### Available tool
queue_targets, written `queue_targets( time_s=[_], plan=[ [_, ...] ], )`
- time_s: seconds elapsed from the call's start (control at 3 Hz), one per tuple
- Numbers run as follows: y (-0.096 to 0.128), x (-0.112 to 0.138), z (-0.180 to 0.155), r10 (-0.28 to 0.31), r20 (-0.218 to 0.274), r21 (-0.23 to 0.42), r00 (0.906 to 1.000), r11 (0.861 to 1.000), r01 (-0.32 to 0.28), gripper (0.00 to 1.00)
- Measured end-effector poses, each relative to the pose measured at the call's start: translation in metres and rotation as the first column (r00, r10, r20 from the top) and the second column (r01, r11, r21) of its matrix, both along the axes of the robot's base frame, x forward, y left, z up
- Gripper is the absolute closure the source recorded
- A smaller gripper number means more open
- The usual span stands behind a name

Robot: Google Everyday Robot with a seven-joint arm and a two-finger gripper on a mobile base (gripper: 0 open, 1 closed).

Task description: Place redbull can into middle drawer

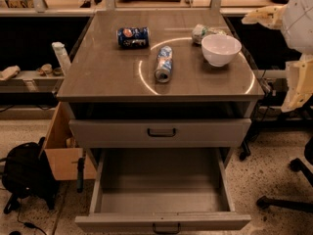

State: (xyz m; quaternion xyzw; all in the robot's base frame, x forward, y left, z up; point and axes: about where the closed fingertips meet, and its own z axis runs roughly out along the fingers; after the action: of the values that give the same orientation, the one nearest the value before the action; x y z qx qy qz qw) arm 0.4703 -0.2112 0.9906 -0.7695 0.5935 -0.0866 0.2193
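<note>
The redbull can (164,62) lies on its side near the middle of the brown cabinet top (107,72), its shiny end towards me. Below, the middle drawer (161,219) is pulled out, and its deep grey tray shows nothing inside. A shut grey drawer front (160,132) sits above it. My gripper (258,16) hangs at the upper right, just past the cabinet top's right edge, well right of the can and above it. It holds nothing that I can see.
A stubby dark blue can (132,36) lies at the back of the top. A white bowl (221,49) stands to the right, with a crumpled packet (203,32) behind it. On the floor are a cardboard box (62,153), a black backpack (24,176) and a chair base (293,190).
</note>
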Motion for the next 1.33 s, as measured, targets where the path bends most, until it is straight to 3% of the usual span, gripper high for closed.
queue_targets(
  time_s=[0.33, 0.67, 1.0, 1.33],
  plan=[
    [0.007, 0.007, -0.004, 0.161, 0.022, 0.001, 0.9867, 0.987, -0.161, 0.0],
    [0.016, 0.007, -0.008, 0.321, 0.041, -0.006, 0.946, 0.947, -0.322, 0.0],
    [0.022, 0.001, -0.01, 0.465, 0.048, -0.016, 0.8841, 0.885, -0.465, 0.0],
    [0.03, -0.002, -0.011, 0.545, 0.061, -0.025, 0.836, 0.838, -0.545, 0.0]
  ],
)
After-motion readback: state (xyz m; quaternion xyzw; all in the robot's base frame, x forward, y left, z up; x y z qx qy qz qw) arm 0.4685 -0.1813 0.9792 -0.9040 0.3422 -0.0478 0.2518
